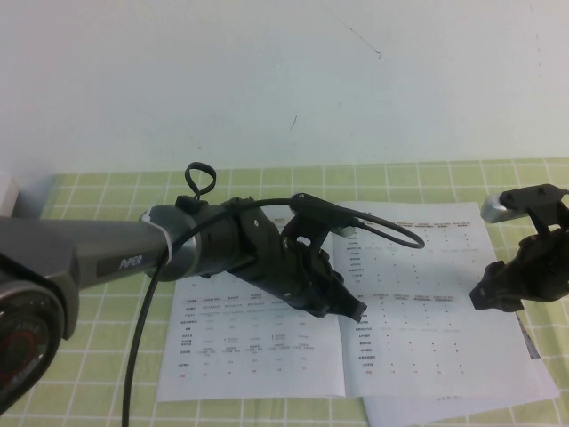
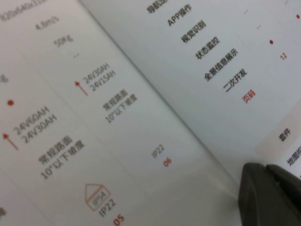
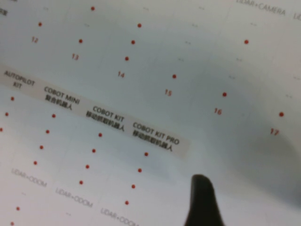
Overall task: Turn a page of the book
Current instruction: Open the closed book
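Note:
The book (image 1: 258,351) lies open and flat on the green checked cloth. My left gripper (image 1: 351,311) reaches in from the left and rests low over the book's middle fold. Its dark fingers (image 2: 268,193) sit together, shut, right at the fold (image 2: 155,108) with nothing between them. My right gripper (image 1: 487,298) hovers at the outer edge of the right-hand page (image 1: 418,329). It is open, and only one dark finger (image 3: 203,202) shows just above that page's red-dotted tables (image 3: 141,94). Neither gripper holds any paper.
The cloth (image 1: 107,356) covers the table up to a white wall (image 1: 284,80). More white paper (image 1: 444,411) sticks out under the book's near right corner. A black cable (image 1: 142,329) hangs from the left arm. A white object (image 1: 7,191) sits at the far left.

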`<state>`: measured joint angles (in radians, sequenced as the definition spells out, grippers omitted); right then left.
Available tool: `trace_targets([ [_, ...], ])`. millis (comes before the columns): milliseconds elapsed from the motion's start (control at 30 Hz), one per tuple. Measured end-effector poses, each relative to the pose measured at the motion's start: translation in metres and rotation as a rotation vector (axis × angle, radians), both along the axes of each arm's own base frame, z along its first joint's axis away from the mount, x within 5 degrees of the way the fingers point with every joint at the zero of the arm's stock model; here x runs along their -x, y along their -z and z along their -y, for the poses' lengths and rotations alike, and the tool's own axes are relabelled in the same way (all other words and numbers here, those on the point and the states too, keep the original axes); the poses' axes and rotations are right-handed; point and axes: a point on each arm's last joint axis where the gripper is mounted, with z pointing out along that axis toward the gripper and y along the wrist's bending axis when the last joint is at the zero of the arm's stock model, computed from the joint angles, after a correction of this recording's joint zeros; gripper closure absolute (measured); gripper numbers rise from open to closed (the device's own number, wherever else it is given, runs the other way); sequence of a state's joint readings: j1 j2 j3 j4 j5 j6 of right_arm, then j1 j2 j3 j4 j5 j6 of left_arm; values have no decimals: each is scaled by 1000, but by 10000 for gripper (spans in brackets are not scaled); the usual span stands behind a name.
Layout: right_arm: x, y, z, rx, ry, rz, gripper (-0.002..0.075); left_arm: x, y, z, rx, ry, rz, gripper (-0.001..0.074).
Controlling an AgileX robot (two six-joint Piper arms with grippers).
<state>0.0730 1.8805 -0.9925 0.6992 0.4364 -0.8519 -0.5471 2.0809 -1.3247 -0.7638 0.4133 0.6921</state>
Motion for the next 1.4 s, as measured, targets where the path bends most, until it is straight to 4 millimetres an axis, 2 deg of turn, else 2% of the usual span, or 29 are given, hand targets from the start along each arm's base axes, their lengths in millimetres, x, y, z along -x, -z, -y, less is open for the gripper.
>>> trace_targets([
  [533, 2, 2, 3, 40, -18, -18, 288, 0, 0, 0, -5, 18, 9, 738],
  [1400, -1, 5, 1, -30, 35, -41, 288, 0, 0, 0, -5, 22, 10, 738],
])
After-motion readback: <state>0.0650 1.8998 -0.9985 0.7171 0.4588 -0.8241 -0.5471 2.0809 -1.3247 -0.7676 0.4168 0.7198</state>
